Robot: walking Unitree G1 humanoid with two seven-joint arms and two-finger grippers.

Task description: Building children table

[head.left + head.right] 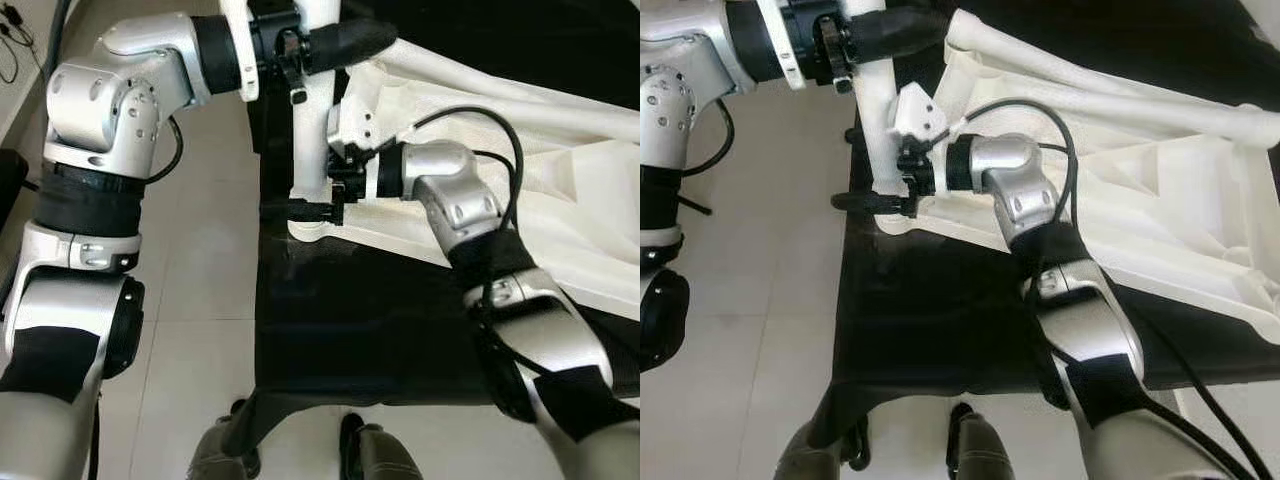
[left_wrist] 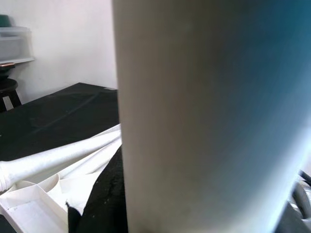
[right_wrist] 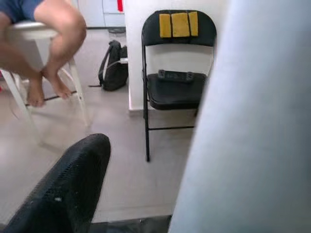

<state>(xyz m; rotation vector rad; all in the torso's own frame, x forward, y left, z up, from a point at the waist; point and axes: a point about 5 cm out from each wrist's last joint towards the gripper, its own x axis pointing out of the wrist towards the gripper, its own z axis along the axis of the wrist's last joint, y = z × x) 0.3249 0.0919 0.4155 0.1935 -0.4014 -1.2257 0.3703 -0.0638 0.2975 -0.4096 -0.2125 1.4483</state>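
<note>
White table leg point(image 1: 305, 150) stands upright at edge of black bench point(image 1: 360, 320), against overturned white tabletop point(image 1: 1160, 200). Left hand point(image 1: 300, 50) grips leg near top; right hand point(image 1: 305, 211) is low at it, w/ fingers open round it

head stereo: looking down | wrists: close on white leg point(image 2: 204, 116)

1. White plastic table frame point(image 1: 1140, 200) lies on black cloth-covered surface point(image 1: 350, 330).
2. White cylindrical table leg point(image 1: 312, 150) stands at frame's left corner.
3. Left gripper point(image 1: 345, 42) around leg's upper part; right gripper point(image 1: 300, 211) near its base.
</note>
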